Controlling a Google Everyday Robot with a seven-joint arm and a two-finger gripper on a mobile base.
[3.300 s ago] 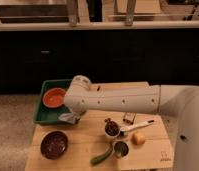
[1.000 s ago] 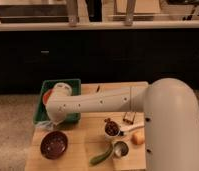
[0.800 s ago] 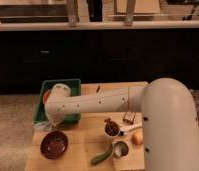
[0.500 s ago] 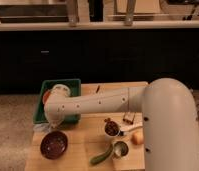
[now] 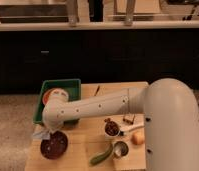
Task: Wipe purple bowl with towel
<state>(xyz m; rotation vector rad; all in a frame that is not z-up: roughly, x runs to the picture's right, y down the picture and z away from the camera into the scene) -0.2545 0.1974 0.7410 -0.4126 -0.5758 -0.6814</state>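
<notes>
The purple bowl sits at the front left of the wooden table. My white arm reaches from the right across the table, and its wrist bends down just above the bowl's far left rim. The gripper points down there, mostly hidden by the wrist. It is shut on a pale towel, which hangs at the bowl's upper left edge. I cannot tell whether the towel touches the bowl.
A green bin with an orange bowl stands behind the arm at the back left. A small bowl of dark food, a spoon, an orange fruit, a metal cup and a green vegetable lie right of the purple bowl.
The arm has swung left from the table's middle and lowered. The wrist with the towel has come down from over the bin to the purple bowl's left rim.
</notes>
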